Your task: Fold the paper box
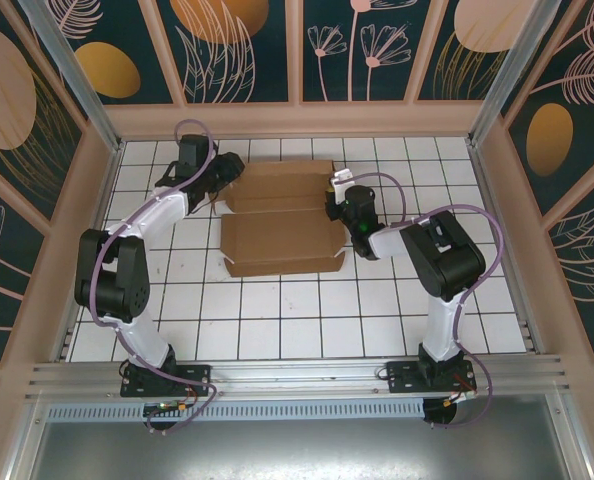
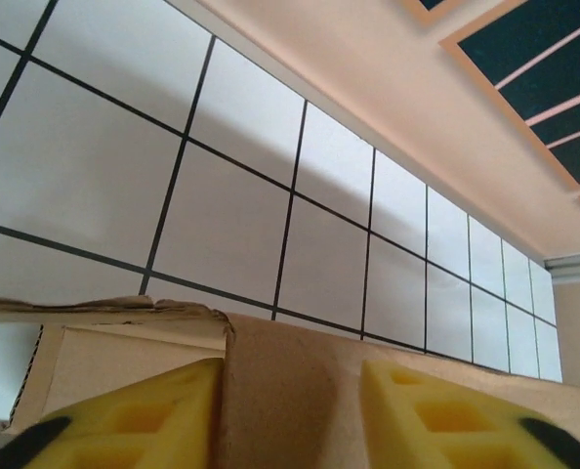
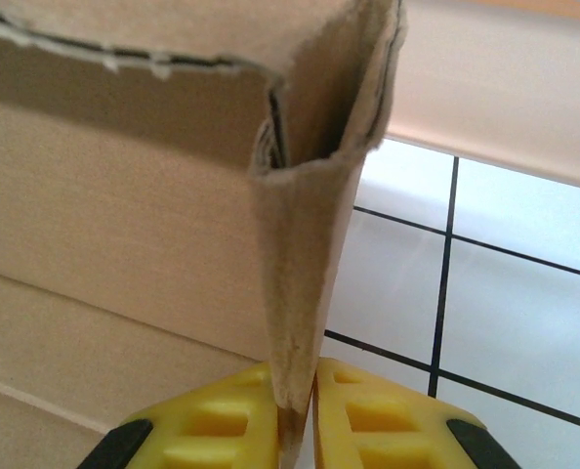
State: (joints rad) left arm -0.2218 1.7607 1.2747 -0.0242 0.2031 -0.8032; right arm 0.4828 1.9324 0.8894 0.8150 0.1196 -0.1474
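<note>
The paper box is brown corrugated cardboard lying mid-table, partly folded, with its walls raised. My left gripper is at the box's back left corner. In the left wrist view its yellow fingers stand apart on either side of an upright cardboard flap; the left finger touches the flap and the right finger is a little off it. My right gripper is at the box's right side. In the right wrist view it is shut on the lower edge of a folded side flap.
The white tiled table is ringed by a low beige wall, close behind the box. Both arm bases sit at the near edge. Open tiles lie in front of the box and to its right.
</note>
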